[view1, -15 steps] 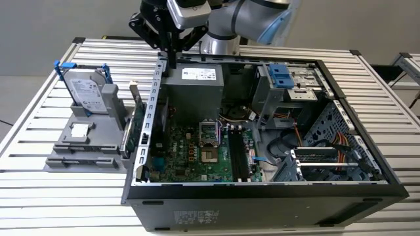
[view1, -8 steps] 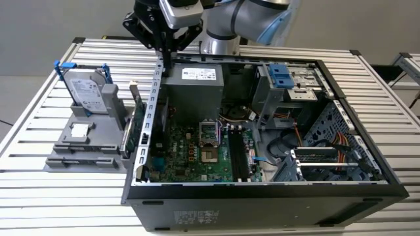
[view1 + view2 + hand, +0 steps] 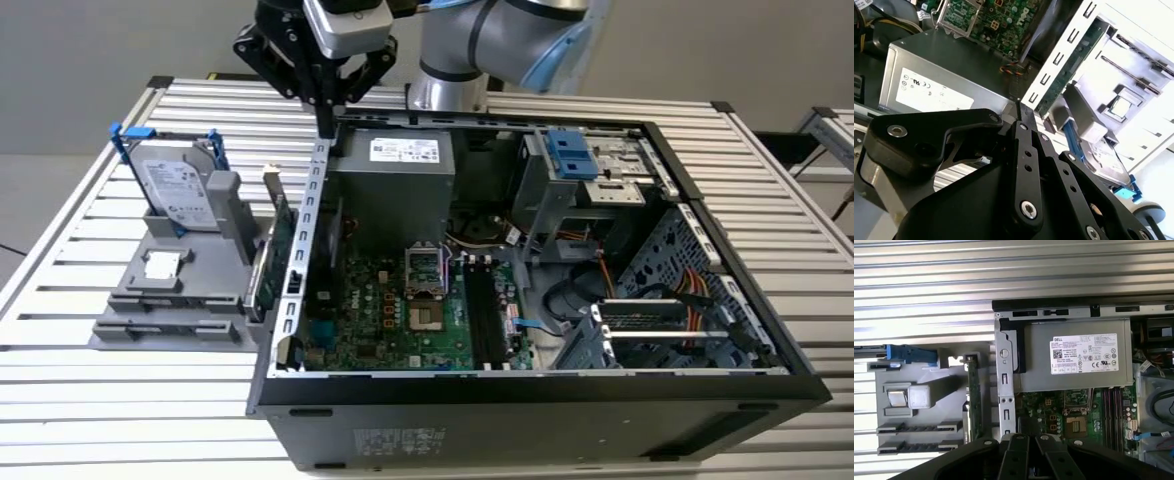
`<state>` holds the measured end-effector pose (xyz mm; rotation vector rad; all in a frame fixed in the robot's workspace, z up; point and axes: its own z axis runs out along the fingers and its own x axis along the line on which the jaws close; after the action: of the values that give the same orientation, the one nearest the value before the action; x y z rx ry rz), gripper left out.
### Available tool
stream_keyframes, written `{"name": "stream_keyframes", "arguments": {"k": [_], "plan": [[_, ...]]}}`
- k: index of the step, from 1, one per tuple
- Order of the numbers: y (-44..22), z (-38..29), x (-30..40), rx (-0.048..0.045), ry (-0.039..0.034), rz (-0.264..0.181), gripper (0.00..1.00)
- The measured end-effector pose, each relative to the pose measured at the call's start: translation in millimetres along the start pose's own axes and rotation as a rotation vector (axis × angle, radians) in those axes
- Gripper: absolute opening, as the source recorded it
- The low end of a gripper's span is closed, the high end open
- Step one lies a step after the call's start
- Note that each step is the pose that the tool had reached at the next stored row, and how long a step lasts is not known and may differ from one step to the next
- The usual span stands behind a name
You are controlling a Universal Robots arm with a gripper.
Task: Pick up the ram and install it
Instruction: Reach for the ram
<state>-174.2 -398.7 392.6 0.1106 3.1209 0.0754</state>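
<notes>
A slatted metal table (image 3: 94,400) carries an open computer case (image 3: 534,410) and a grey parts holder (image 3: 120,330); in the exterior view the gripper (image 3: 326,128) hangs above the case's edge. In the second wrist view its fingers (image 3: 1024,150) are pressed together, nothing plainly between them. In the first wrist view the ram (image 3: 919,428), as I judge, is the dark strip slotted in the holder, well apart from the fingers; pickup seems unstarted, and grasping calls for spread fingers squared across it

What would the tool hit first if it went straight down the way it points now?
Most likely the case's slotted silver wall: the tool points down just above its top edge, beside the power supply. Depth is unclear, so it might pass just beside it.
</notes>
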Motion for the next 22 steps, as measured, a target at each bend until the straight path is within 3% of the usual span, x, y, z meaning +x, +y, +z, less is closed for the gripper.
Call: {"name": "stream_keyframes", "arguments": {"k": [22], "plan": [[-2.5,-0.7,35.2,0.0006,0.0075,0.000,0.00]]}}
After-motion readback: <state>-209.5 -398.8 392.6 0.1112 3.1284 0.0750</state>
